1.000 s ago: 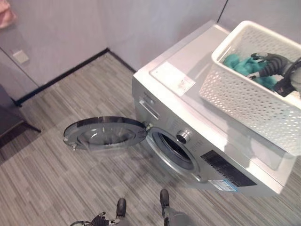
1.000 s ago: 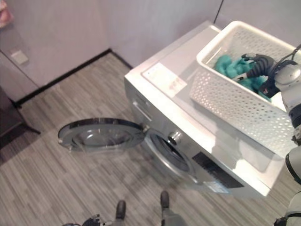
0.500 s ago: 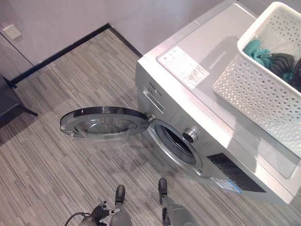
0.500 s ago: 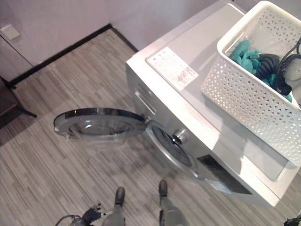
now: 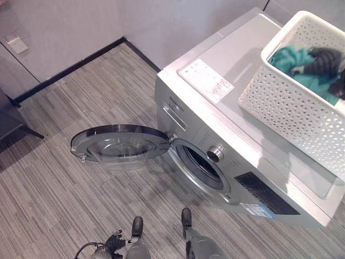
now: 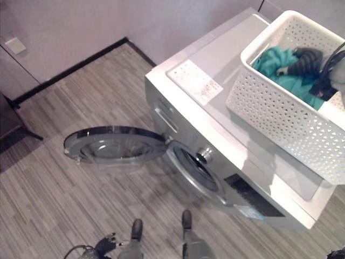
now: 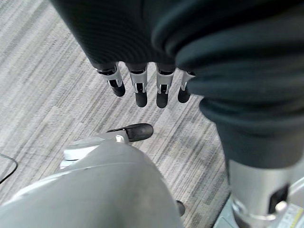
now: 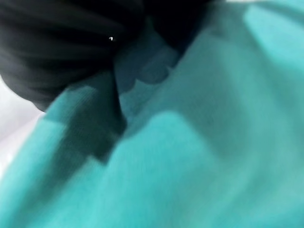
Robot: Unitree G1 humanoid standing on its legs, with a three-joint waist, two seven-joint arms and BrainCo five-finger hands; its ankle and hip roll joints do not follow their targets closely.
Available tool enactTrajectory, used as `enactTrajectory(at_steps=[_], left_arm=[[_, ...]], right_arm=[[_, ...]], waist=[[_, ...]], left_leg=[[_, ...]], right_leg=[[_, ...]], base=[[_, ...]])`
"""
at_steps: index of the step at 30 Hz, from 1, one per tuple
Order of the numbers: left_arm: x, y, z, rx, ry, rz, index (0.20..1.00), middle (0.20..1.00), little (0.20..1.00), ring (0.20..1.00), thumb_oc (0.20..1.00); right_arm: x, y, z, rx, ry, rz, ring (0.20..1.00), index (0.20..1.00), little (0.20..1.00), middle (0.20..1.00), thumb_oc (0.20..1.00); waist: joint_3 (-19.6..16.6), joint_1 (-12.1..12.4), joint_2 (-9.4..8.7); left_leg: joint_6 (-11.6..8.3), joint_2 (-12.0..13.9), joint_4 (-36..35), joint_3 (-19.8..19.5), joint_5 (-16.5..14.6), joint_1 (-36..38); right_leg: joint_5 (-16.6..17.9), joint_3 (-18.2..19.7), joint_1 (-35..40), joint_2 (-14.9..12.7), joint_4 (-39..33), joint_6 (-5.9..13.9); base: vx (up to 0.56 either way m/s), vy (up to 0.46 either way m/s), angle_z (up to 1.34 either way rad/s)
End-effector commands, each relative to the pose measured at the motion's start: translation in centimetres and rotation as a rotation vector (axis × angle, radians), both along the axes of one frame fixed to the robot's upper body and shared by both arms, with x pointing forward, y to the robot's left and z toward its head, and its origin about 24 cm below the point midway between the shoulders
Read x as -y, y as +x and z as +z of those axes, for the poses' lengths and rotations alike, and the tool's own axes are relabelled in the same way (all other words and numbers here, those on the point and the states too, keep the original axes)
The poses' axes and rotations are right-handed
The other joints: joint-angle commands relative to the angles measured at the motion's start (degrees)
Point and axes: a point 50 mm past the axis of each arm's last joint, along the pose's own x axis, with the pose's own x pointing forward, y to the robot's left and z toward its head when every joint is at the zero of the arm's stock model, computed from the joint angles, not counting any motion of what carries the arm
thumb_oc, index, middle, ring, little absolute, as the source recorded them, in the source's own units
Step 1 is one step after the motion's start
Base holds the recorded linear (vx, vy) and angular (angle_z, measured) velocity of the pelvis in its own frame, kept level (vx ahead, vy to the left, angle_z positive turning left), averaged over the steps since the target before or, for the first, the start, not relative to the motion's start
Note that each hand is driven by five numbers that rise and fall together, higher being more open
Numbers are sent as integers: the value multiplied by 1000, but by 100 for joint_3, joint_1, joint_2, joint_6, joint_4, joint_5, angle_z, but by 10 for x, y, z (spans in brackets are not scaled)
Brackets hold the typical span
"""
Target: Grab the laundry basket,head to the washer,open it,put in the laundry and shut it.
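Right eye view shows you the white perforated plastic laundry basket point(image 6: 280, 116) resting on the silver front-loading washer point(image 6: 215, 108), its round door point(image 6: 113, 144) open. Your right hand point(image 6: 307, 56) is buried in the teal laundry point(image 6: 280, 75), grip unclear; left hand point(image 7: 142, 88) hangs relaxed, ready.

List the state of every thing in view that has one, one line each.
Washer door: swung fully open, lying out over the floor.
Washer drum opening: uncovered, dark inside.
Laundry basket: upright on top of the washer.
Teal laundry: inside the basket, not yet loaded.
Right hand: down in the basket on the laundry, grip hidden.
Left hand: hanging over the floor, fingers straight, holding nothing.
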Motion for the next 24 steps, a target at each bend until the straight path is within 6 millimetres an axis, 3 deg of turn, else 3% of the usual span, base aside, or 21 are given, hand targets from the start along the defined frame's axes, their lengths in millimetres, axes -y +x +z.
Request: enactTrajectory(at_steps=[1,3,10,15,24], left_arm=[[-27,-14,2,-73,101,-30,1000,1000,1000,1000,1000],[-31,-18,2,-93,120,-27,1000,1000,1000,1000,1000],[-33,-33,-2,-151,157,4,1000,1000,1000,1000,1000],[-26,-38,-5,-169,157,10,1000,1000,1000,1000,1000],[-21,-44,-8,-194,149,-15,1000,1000,1000,1000,1000]], right_arm=[[19,-24,64,370,187,-74,200,200,200,200,200],[23,-31,80,484,231,-122,200,200,200,200,200],[-3,-41,118,783,259,-76,200,200,200,200,200],[-6,-54,124,946,245,-82,200,200,200,200,200],[1,-51,112,939,272,-111,200,200,200,200,200]], waist=[[-381,99,-471],[-468,98,-477],[-672,96,-448],[-762,121,-364],[-813,115,-358]], left_leg=[[120,64,27,92,-319,1014],[141,48,27,90,-378,1078],[218,12,27,95,-544,1305],[267,-7,27,62,-629,1414],[306,-59,27,49,-734,1532]], right_leg=[[-379,479,-274,-462,440,565],[-394,476,-192,-470,452,565],[-440,457,60,-490,461,561],[-492,410,181,-516,491,558],[-505,412,275,-548,523,574]], base=[[44,35,1],[41,23,1],[26,27,-1],[6,20,0],[-1,5,0]])
